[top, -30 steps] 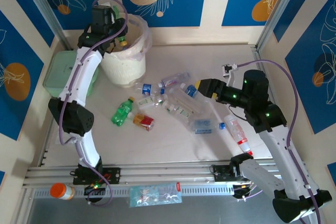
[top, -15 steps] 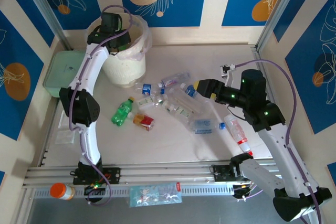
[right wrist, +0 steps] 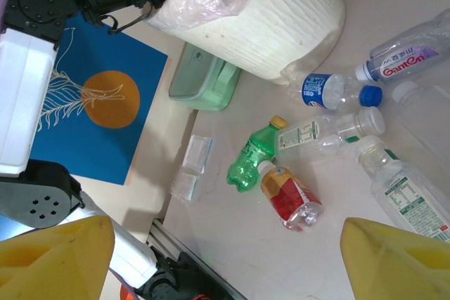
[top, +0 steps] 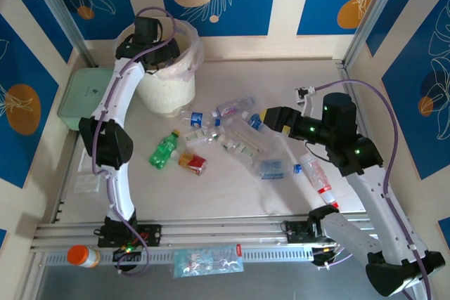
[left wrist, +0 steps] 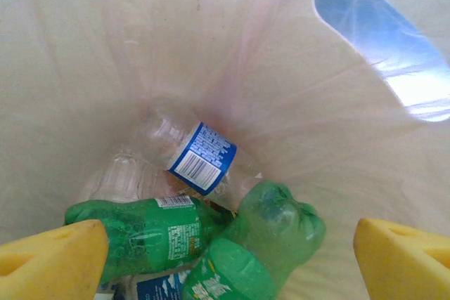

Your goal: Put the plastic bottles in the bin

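Directly beneath the left arm's yellow-padded fingers (left wrist: 53,261) is the inside of the round cream-coloured plastic bin (left wrist: 105,68), lined with a thin translucent bag (left wrist: 295,82). These fingers are spread wide and grasp nothing. Below them, at the bottom of the bin, rest a crumpled green plastic bottle (left wrist: 271,233), a second green bottle (left wrist: 148,233) lying on its side, and a clear bottle with a blue label (left wrist: 200,159). That makes at least three bottles inside, and a scrap of another blue label shows at the lower edge.

The right arm's yellow fingers (right wrist: 56,258) are likewise released and empty, poised above the pale tabletop (right wrist: 232,244). Ahead of them, between the fingers and the bin, loose bottles lie scattered. A red-labelled bottle (right wrist: 290,200) lies some way from the fingers. A small green bottle with a yellow cap (right wrist: 251,161) is just beyond it. A clear bottle with a blue cap (right wrist: 334,93) sits just beside the bin's base. Several more clear bottles lie off toward the right-hand finger.

Judging by this, the task is under way but less than half done — a handful of bottles are in the bin, and the larger share waits on the tabletop, only partly within the spread of the right fingers' view.
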Tool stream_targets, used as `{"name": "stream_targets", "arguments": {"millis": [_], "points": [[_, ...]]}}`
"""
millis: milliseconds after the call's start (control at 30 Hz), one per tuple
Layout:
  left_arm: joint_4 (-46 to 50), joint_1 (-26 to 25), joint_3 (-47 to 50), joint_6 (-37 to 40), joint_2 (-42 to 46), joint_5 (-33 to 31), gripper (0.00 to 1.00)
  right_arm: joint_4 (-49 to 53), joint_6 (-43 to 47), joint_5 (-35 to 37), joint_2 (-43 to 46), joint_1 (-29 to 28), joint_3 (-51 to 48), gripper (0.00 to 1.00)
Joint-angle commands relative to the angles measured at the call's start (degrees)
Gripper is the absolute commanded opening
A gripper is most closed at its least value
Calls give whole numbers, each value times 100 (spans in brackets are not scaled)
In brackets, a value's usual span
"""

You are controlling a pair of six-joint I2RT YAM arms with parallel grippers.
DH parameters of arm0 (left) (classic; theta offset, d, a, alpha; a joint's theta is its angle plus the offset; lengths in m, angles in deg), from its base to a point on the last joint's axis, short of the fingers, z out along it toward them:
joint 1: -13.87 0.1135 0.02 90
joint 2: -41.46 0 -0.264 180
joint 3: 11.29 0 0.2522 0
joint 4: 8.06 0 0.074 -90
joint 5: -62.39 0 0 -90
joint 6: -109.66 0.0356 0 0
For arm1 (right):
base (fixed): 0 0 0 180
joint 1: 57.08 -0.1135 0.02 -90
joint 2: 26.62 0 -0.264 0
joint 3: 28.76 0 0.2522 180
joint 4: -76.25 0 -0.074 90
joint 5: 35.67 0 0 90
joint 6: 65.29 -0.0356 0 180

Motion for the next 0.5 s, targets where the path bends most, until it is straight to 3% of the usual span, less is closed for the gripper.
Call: {"name": "stream_targets", "arguments": {"millis": [0,233,467], "points": [[111,89,-227,-65,584,221,90,189,128,98,142,-55,190,84],[422,72,117,-258,1504,577,89,225,155,241,205,-230,130,84],[-134,-103,2769,-970,3620,648,87,253,157,494,282,-422,-68,84]]}}
